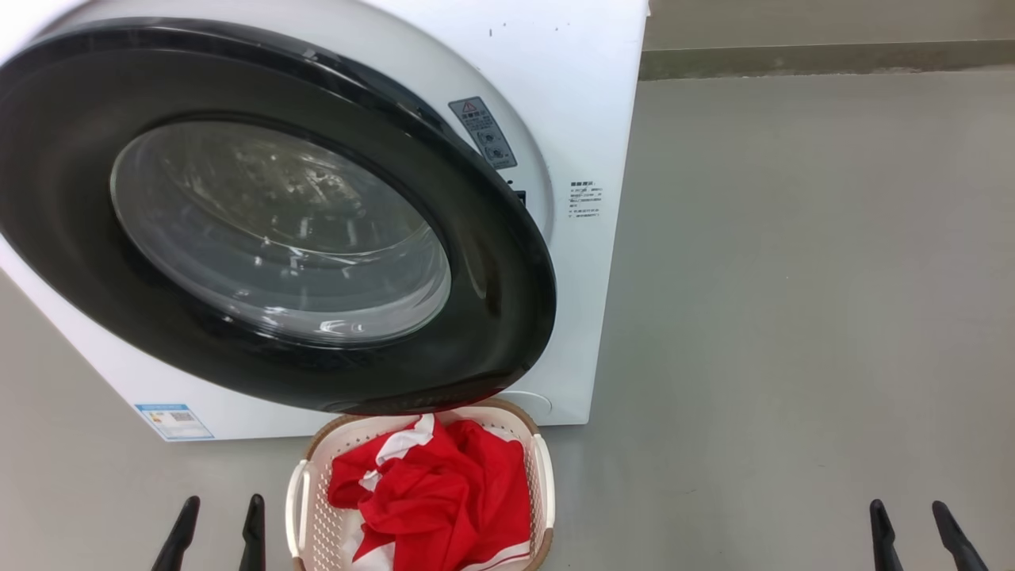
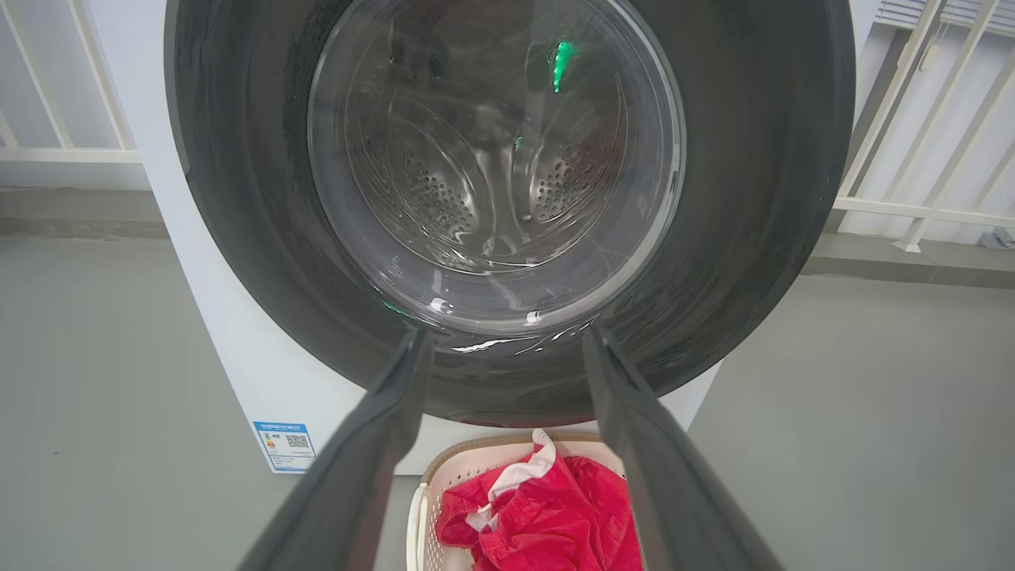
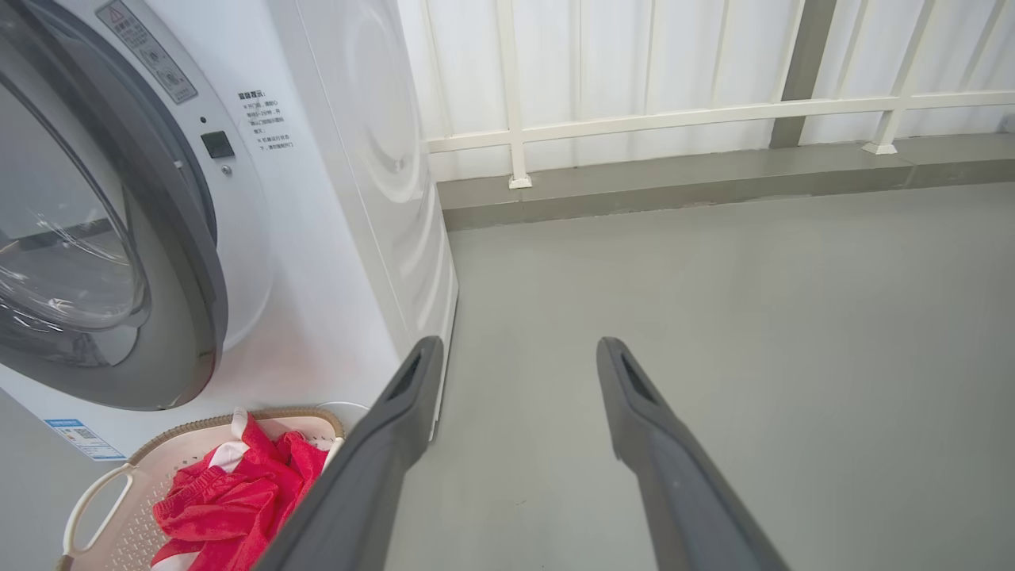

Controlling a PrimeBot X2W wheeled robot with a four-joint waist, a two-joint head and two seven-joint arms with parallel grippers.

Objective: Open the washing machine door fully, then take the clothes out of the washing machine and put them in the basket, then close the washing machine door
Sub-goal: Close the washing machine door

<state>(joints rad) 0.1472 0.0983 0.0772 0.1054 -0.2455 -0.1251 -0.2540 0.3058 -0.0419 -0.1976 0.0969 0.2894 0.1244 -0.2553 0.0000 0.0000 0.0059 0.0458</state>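
Observation:
The washing machine (image 1: 579, 95) stands white and boxy on the floor. The washing machine door (image 1: 492, 262), black-rimmed with a clear glass bowl, lies nearly flat against its front; a thin gap at its right edge leaves the latch slot (image 3: 216, 144) in sight. Through the glass the steel drum (image 2: 444, 198) shows. The clothes (image 1: 444, 492), red with white trim, lie heaped in the basket (image 1: 297, 492) on the floor right below the door. My left gripper (image 1: 216, 507) hangs open and empty just left of the basket. My right gripper (image 1: 908, 507) is open and empty far to the right over bare floor.
Grey floor (image 1: 793, 317) spreads to the right of the machine. A low grey kerb (image 3: 714, 170) with a white railing (image 3: 634, 119) runs along the back. A blue label (image 1: 174, 420) sits on the machine's lower left front.

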